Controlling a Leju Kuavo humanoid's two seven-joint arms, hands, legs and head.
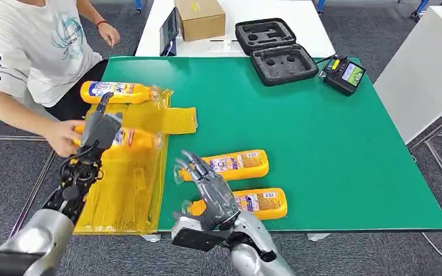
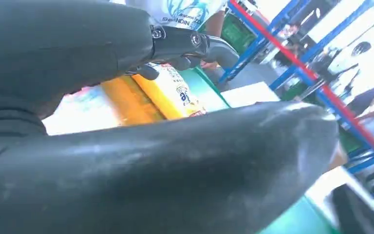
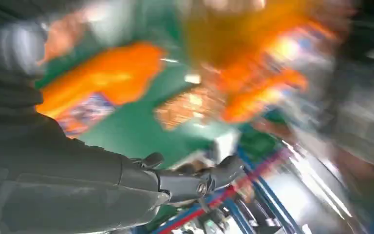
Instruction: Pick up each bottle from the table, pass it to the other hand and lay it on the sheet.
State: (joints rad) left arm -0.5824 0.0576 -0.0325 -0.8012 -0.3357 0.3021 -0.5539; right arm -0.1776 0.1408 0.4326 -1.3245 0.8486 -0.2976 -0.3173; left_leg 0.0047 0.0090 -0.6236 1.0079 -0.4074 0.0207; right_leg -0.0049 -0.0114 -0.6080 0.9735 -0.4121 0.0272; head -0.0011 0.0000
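My left hand (image 1: 101, 129) grips a yellow bottle (image 1: 137, 140) just above the yellow sheet (image 1: 121, 195) at the table's left edge. A person's hand (image 1: 63, 138) touches that bottle's other end. In the left wrist view the bottle (image 2: 170, 92) lies between the thumb and fingers (image 2: 195, 41). A second bottle (image 1: 115, 92) lies at the sheet's far end. My right hand (image 1: 207, 190) hovers with fingers spread and empty beside two more bottles (image 1: 236, 165) (image 1: 262, 203) lying on the green table (image 1: 322, 144). The right wrist view is blurred, with an orange bottle (image 3: 107, 78) beyond the hand (image 3: 78, 180).
A person in a white shirt (image 1: 29, 40) sits at the table's left. An open black foam case (image 1: 276, 52), a handheld device (image 1: 345, 73), a cardboard box (image 1: 200, 17) and a tablet (image 1: 170, 31) stand at the back. A white table (image 1: 431, 57) is to the right.
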